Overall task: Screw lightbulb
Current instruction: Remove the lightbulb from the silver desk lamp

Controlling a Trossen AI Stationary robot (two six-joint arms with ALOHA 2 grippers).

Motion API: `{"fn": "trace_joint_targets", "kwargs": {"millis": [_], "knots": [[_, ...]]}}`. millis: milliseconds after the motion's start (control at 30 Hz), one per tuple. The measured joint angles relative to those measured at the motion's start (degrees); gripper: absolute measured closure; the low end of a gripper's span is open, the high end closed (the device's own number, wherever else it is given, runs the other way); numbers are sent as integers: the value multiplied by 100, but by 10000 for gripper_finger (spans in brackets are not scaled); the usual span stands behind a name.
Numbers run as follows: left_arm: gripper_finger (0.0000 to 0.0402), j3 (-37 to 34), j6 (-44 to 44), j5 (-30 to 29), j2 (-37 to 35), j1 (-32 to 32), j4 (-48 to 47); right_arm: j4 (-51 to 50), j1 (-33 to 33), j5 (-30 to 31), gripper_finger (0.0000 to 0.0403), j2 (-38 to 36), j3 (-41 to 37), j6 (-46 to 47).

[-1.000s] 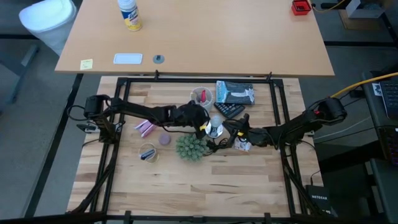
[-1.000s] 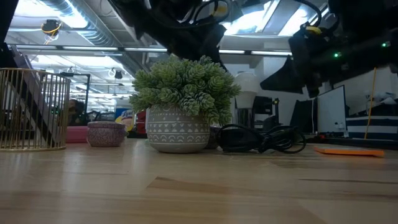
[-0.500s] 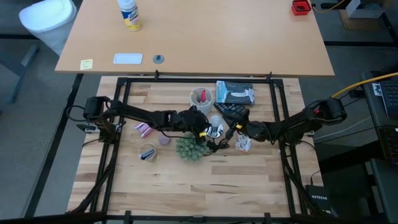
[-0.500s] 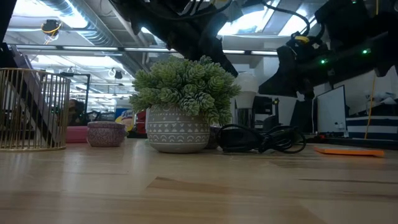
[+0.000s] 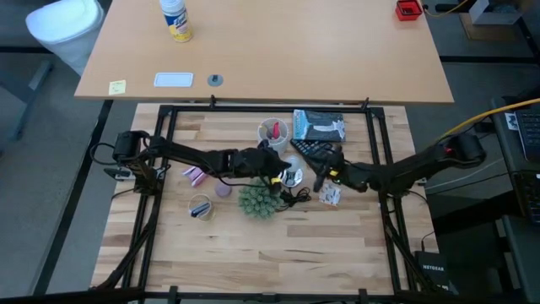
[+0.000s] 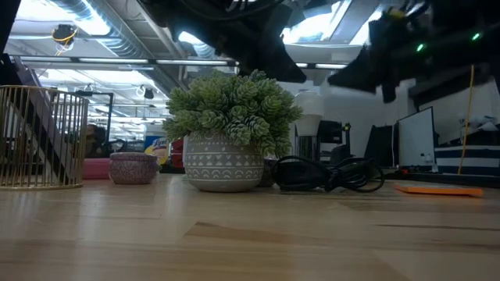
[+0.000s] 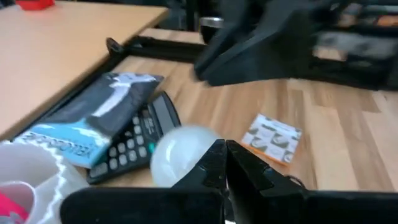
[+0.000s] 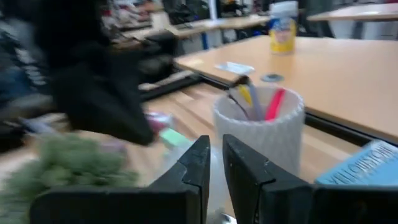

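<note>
The lightbulb (image 7: 179, 152), white and round, stands upright near the table's middle (image 6: 310, 105), over the black cord (image 6: 328, 173). From above, the bulb (image 5: 293, 164) sits next to the silver socket dish (image 5: 294, 178). My left gripper (image 7: 225, 163) is shut, with its tips right at the bulb's side (image 5: 277, 174). My right gripper (image 8: 216, 163) is slightly open with nothing between its fingers. It hangs high, on the bulb's right side (image 5: 320, 176). My left gripper's shut fingertips (image 7: 214, 163) stand in front of the bulb's rounded side (image 7: 193, 155), coming in nearly level from the table's left. I cannot tell whether they touch it.
A potted green plant (image 5: 257, 201) stands just in front of the bulb. A calculator (image 5: 310, 150), a blue packet (image 5: 319, 125) and a pen cup (image 5: 272, 133) lie behind it. A small card (image 5: 329, 196) lies to the right, and a purple candle (image 5: 223, 190) and a wire basket (image 6: 39, 136) to the left.
My right gripper has risen and drawn back a little toward the table's right edge, away from the bulb, staying slightly open. The bulb has kept its place.
</note>
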Motion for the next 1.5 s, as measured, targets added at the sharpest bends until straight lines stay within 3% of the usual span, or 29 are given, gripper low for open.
{"fn": "trace_joint_targets", "kwargs": {"millis": [167, 433, 600, 833, 967, 1167, 1500], "knots": [[400, 0, 135, -204, -25, 217, 54, -601, 419, -137, 353, -686, 0, 305], [400, 0, 129, -222, -10, 635, 24, -832, 502, -1343, 348, -616, 0, 967], [400, 0, 132, -220, -10, 728, -12, -850, 502, -1622, 301, -610, 0, 1036], [400, 0, 313, -219, -10, 748, -10, -1563, 502, -1351, 170, -610, 0, 1236], [400, 0, 343, -75, -10, 748, -12, -2001, 502, -885, 123, -529, 0, 1249], [400, 0, 319, 100, -10, 748, -16, -1804, 502, -445, 108, -18, 0, 1227], [400, 0, 299, 150, -10, 746, -67, -302, 499, -44, 116, 1270, 0, 1222]]}}
